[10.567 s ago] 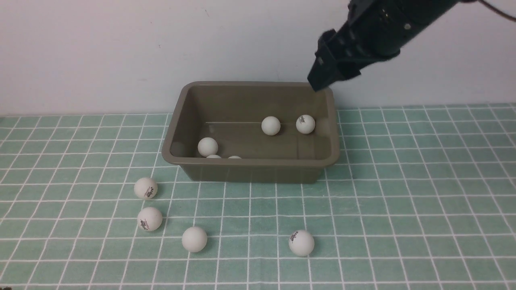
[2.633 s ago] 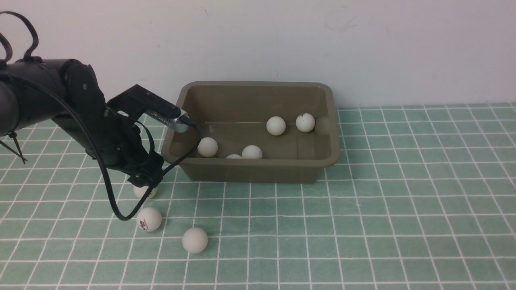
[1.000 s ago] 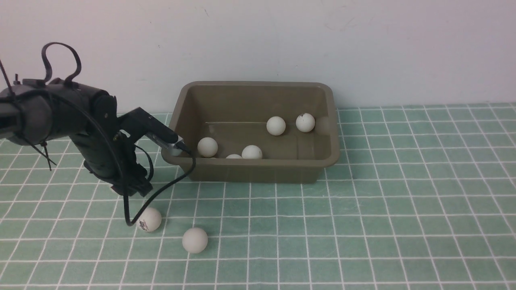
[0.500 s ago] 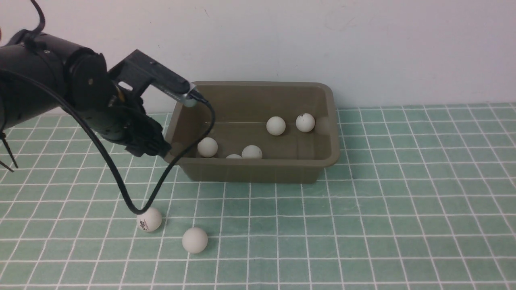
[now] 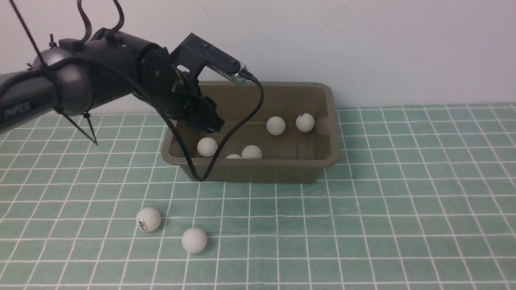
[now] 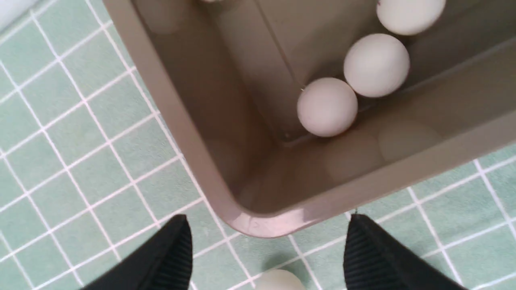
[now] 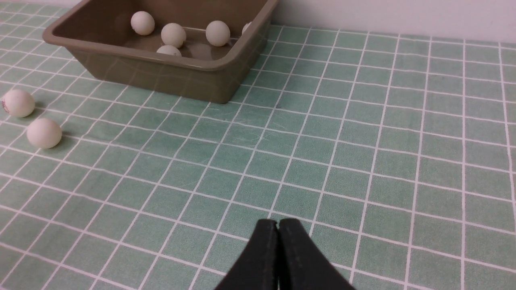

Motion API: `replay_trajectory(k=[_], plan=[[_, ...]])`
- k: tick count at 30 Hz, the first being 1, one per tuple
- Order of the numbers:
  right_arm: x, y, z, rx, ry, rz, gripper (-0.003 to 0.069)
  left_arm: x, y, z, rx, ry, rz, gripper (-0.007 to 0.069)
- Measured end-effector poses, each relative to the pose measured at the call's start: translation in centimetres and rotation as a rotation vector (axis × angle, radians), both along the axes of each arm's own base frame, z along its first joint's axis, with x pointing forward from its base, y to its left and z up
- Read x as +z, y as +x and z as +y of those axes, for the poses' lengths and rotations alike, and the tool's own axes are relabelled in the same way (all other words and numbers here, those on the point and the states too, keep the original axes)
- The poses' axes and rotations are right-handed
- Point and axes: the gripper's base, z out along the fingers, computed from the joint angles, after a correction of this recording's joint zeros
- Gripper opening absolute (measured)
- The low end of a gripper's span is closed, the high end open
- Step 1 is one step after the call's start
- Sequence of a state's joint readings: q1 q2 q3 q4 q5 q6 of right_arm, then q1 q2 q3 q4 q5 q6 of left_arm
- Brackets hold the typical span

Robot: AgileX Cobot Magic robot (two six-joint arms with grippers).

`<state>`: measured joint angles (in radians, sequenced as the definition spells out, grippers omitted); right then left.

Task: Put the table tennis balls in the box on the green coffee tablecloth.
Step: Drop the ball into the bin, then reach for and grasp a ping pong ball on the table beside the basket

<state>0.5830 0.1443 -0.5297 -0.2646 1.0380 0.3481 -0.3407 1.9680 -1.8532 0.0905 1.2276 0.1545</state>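
**Hazards**
- A partly seen ball (image 6: pixel 278 284) shows at the edge of the left wrist view. It lies between the spread fingers (image 6: pixel 169 257) and touches neither. It shows against the cloth just outside the box corner. It is resting.
- The cable (image 5: pixel 242 121) loops from the wrist down across the box's 7 o'clock wall. A sideways sweep of the arm could snag the rim and drag the box.
- The balls look light and are likely to roll at the slightest nudge.

**Left end effector** (image 6: pixel 267 220): jaws wide apart and clamping nothing. It hangs over the box's 9 o'clock end, pointing down. The left arm (image 5: pixel 80 84) reaches in from 9 o'clock with its wrist bent over the rim.

**Right end effector** (image 7: pixel 278 227): fingers pressed together and empty. It is low over bare cloth, well apart from the box, and out of the front view.

**Box** (image 5: pixel 250 163): upright at 12 o'clock on the green coffee tablecloth (image 5: pixel 403 201).

**Table tennis balls** (image 5: pixel 276 125): five are visible inside the box in the front view. Three are at its 7 o'clock corner and two toward 2 o'clock.

**Outstanding**: a printed ball (image 5: pixel 148 219) and a plain ball (image 5: pixel 194 240) lie near each other on the cloth, at 7 o'clock from the box.
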Motion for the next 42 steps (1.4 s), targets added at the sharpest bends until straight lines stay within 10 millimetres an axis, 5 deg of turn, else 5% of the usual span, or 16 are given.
replay_trajectory(k=[10, 17, 21, 42], plan=[[0.0, 0.0, 0.0, 0.000, 0.000, 0.000, -0.0016, -4.1, -5.8, 2.3, 0.038, 0.089, 0.199, 0.0450], [0.0, 0.0, 0.0, 0.001, 0.001, 0.002, -0.0016, -7.2, -9.8, 3.9, 0.011, 0.096, 0.148, 0.0450], [0.0, 0.0, 0.0, 0.002, 0.003, 0.003, -0.0016, -9.1, -9.8, 3.8, -0.014, 0.078, 0.089, 0.0450], [0.0, -0.1, 0.2, 0.013, 0.021, 0.009, -0.0016, -12.5, -7.4, 5.9, 0.045, 0.081, 0.074, 0.0450]])
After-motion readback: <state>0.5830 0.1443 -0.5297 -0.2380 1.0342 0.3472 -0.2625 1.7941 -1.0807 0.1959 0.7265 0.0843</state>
